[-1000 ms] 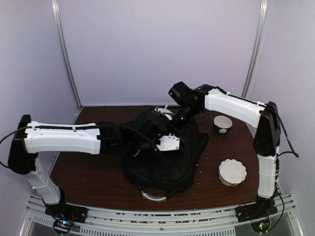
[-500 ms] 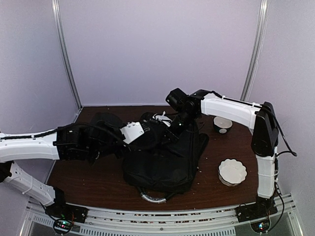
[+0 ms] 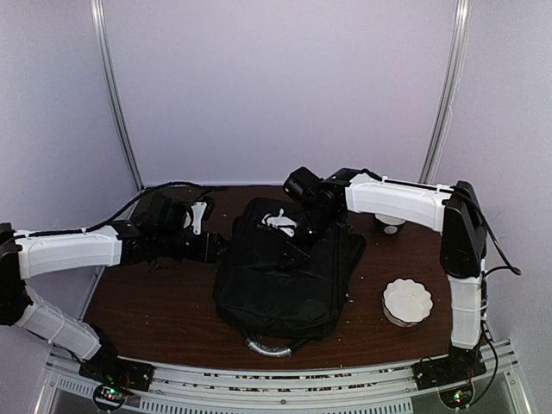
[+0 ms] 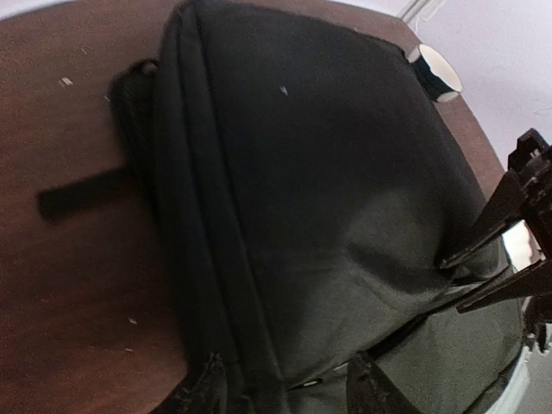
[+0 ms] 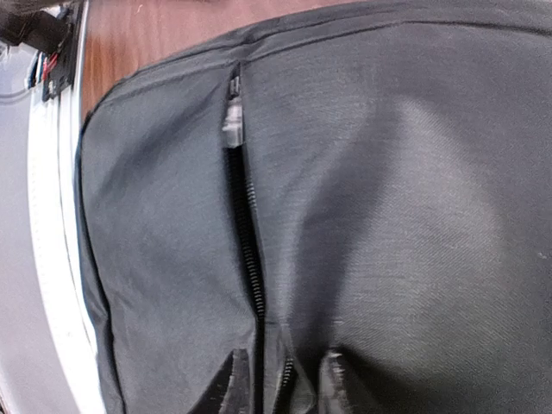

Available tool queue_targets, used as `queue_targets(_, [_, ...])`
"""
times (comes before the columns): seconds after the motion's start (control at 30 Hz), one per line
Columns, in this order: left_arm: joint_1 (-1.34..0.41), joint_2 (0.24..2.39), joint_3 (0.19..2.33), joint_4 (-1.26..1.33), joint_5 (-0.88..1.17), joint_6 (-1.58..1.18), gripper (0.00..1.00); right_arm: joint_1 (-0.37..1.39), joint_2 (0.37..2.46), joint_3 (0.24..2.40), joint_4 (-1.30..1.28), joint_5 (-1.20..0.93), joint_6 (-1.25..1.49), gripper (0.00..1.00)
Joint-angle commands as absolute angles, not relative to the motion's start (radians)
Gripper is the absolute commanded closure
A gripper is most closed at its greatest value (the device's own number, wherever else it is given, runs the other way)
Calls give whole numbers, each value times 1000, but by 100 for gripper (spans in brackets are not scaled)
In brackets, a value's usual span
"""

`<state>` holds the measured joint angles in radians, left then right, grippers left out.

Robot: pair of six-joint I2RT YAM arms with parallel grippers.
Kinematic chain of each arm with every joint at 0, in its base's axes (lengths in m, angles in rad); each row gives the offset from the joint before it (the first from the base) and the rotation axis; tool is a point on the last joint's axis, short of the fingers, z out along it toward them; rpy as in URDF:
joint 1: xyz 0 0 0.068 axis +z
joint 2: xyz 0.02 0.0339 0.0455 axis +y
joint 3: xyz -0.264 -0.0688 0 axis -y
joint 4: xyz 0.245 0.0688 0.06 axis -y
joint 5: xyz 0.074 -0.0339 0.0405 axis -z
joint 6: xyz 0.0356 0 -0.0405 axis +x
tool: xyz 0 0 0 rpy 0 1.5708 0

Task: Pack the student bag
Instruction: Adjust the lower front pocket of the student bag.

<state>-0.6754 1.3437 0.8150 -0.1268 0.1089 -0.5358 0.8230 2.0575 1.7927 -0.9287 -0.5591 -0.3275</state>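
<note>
The student bag (image 3: 285, 280) lies flat in the middle of the table, black, with its grey-silver handle (image 3: 267, 347) at the near end. My right gripper (image 3: 297, 240) is at the middle of the bag. In the right wrist view its jaws (image 5: 283, 379) stand slightly apart astride the zipper (image 5: 246, 250), whose pull (image 5: 233, 116) lies further along. My left gripper (image 3: 214, 247) is at the bag's left edge. It is open (image 4: 285, 388), with the bag's fabric (image 4: 328, 190) beyond its tips. The right gripper's fingers (image 4: 487, 259) show at the right of the left wrist view.
A white scalloped bowl (image 3: 407, 300) sits to the right of the bag. A dark bowl with a white inside (image 3: 390, 222) stands at the back right, partly behind the right arm, and is also in the left wrist view (image 4: 435, 73). A black strap (image 4: 82, 194) trails onto the table.
My left arm has drawn back to the left, off the top of the bag. My right gripper has shifted slightly toward the bag's near end and its jaws have parted.
</note>
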Motion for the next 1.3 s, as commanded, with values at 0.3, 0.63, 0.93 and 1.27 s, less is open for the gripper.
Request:
queue_targets(0.3, [-661,1438,601,296,447,-898,55,947,2090,1867,-955,-461,-351,66])
queue_targets(0.63, [-660,1340,491,241,371,-927,45,995,2226,1911,-970,-552,-314,64])
queue_targets(0.93, [-658,1393,507,229,362,-918,47,1070,2071,1627,-737,-399,-366,88])
queue_targets(1.27, [-657,1475,502,312,423,-917,55,1080,2085,1679,-754,-411,-325,77])
